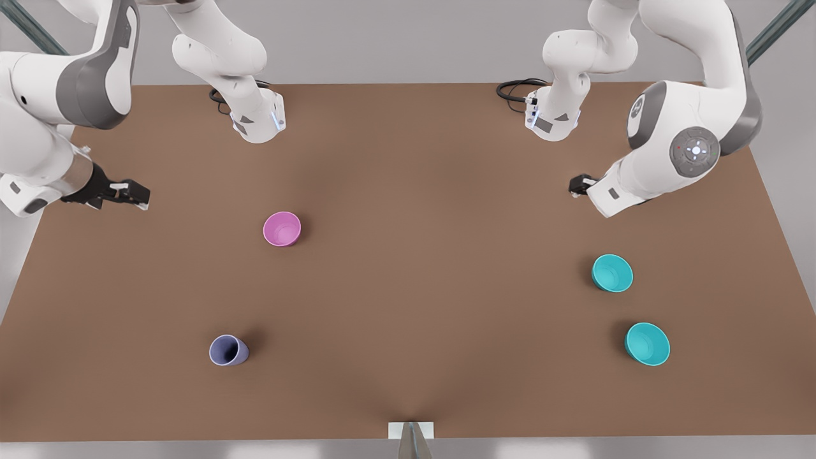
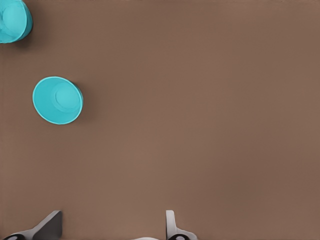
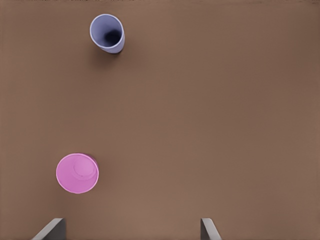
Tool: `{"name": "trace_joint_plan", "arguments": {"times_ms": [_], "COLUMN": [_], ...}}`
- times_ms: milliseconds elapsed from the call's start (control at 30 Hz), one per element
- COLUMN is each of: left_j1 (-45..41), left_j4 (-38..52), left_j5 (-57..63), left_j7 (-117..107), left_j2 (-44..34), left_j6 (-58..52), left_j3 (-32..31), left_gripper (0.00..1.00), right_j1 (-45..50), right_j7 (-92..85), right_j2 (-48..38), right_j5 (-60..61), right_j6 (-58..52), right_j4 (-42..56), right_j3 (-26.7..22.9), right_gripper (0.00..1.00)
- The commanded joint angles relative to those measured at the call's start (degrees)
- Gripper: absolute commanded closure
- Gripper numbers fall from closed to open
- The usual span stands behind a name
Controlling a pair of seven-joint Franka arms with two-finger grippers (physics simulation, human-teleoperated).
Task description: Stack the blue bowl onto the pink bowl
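The pink bowl (image 1: 282, 229) (image 3: 77, 173) stands upright on the brown table, left of centre in the front view. Two alike teal-blue bowls stand on the front view's right: one (image 1: 612, 273) (image 2: 57, 100) closer to the arms, the other (image 1: 647, 343) (image 2: 13, 21) nearer the table's front edge. My left gripper (image 1: 577, 186) (image 2: 111, 227) hovers open above the table, behind the closer blue bowl and apart from it. My right gripper (image 1: 137, 193) (image 3: 131, 229) is open at the front view's left edge, well to the left of the pink bowl. Neither holds anything.
A periwinkle-purple cup (image 1: 228, 350) (image 3: 108, 33) stands at the front left of the table (image 1: 433, 255) in the front view. The arm bases and black cables (image 1: 517, 89) sit along the far edge. A wide stretch of bare table separates the pink bowl from the blue bowls.
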Motion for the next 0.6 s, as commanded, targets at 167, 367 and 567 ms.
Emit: {"name": "trace_joint_plan", "arguments": {"times_ms": [167,367,567], "left_j1": [4.8,5.2,5.3], "left_j4": [0.2,1.0,1.1], "left_j5": [1.2,1.3,1.3], "left_j7": [-0.5,-1.3,-1.2], "left_j2": [0.3,4.5,4.5], "left_j6": [1.0,-1.4,-1.8], "left_j3": [0.0,0.0,0.0], "left_gripper": [0.0,0.0,0.0], "right_j1": [3.1,5.2,4.1], "right_j7": [-1.1,7.3,7.2], "right_j2": [5.0,6.2,2.6], "right_j5": [-0.6,1.6,7.1], "right_j6": [-0.5,20.7,51.2], "right_j4": [-1.8,-24.8,-47.8], "right_j3": [0.4,0.0,-0.2], "right_gripper": [0.0,0.0,0.0]}}
